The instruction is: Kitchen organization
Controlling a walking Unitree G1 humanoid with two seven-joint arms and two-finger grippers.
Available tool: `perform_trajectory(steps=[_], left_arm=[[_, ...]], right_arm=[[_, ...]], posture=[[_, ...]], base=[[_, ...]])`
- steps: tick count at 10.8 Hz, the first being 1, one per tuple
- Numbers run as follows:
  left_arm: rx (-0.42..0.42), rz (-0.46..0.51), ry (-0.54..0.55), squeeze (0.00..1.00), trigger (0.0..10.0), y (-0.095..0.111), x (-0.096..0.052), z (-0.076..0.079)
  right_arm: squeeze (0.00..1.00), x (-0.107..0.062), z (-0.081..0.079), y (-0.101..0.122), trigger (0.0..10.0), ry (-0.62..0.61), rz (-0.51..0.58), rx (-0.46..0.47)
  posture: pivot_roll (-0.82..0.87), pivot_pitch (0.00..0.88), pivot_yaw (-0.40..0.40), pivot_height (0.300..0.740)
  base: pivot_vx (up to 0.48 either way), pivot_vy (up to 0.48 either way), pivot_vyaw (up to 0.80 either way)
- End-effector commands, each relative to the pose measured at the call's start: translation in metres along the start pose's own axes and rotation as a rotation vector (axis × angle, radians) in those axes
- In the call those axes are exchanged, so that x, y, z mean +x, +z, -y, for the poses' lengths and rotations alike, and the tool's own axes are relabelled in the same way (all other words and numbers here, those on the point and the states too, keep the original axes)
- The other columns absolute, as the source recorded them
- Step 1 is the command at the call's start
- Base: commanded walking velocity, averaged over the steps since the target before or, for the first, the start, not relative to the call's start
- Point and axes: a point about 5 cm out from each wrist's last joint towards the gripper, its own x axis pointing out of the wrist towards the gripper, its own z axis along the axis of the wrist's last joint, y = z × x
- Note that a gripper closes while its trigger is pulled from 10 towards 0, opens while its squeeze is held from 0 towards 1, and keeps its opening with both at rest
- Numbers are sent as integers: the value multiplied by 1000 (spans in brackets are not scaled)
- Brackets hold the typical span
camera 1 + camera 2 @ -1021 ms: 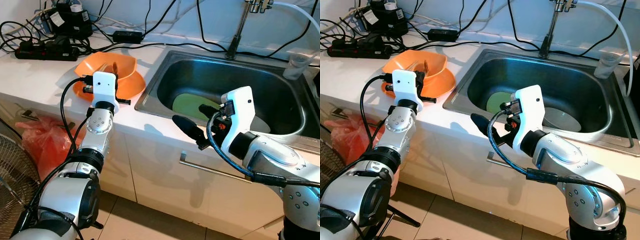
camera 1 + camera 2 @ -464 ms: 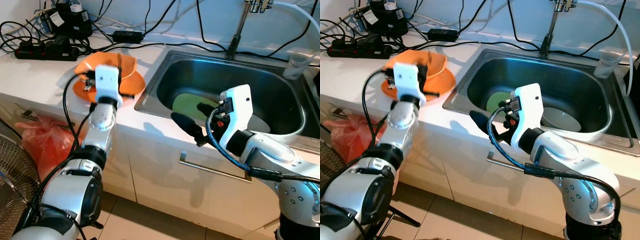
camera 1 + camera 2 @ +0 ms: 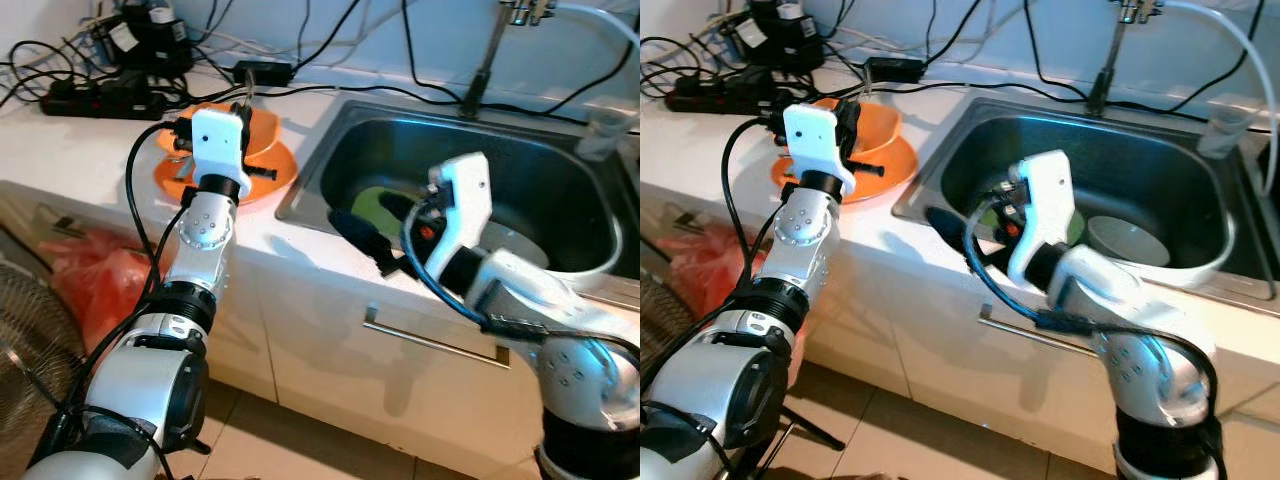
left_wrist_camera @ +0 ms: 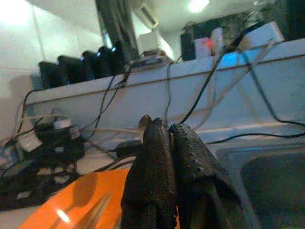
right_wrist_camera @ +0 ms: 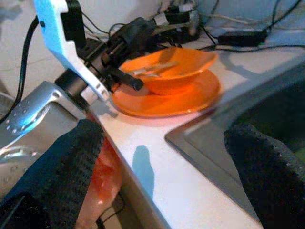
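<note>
Two grippers are at work around the stainless steel sink basin (image 3: 560, 190), taken here as the landmark.

Left gripper (image 4: 172, 143): raised over the white countertop (image 3: 90, 145) to the left of the sink, above the orange bowl (image 3: 872, 132). Its two black fingers are pressed together along their length; a thin metal tip, seemingly a utensil handle, shows just behind them, but whether it is pinched between them cannot be told.

Right gripper (image 5: 157, 162): held over the sink's front-left rim, fingers spread wide apart with nothing between them, pointing toward the orange dishes.

Orange bowl: sits on a round orange plate (image 3: 270, 172) on the counter just left of the sink; a pale utensil (image 5: 150, 69) lies inside it.

Round green plate (image 3: 372, 203): lies on the sink floor, toward its left side, partly hidden by the right arm.

White bowl (image 3: 1122, 238): rests in the sink, right of the green plate.

Metal tap (image 3: 488, 55): stands at the sink's back edge.

Black power strip (image 3: 95, 95) and tangled black cables (image 3: 300, 40): along the wall, back-left of the sink.

Red plastic bag (image 3: 95, 285): hangs on the floor side, below the counter, far left of the sink.
</note>
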Motion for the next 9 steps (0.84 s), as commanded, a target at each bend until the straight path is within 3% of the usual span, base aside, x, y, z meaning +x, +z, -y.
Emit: perform_trajectory(steps=[1,5,7,9], left_arm=[[-5,51,-27,0,0,13,7,4],[-94,65,-177,0,0,17,8,46],[-150,37,-253,0,0,13,3,72],[-187,17,-303,0,0,9,-2,87]], right_arm=[[0,3,0,1,10000,-3,13,-11],[0,-2,23,0,10000,-188,18,-60],[0,-11,29,-1,10000,-249,23,-87],[0,-14,32,-3,10000,-267,13,-94]], posture=[[-106,0,47,740],[-144,0,80,740],[-189,0,95,740],[-194,0,97,740]], base=[[0,0,0],[0,0,0],[0,0,0],[0,0,0]])
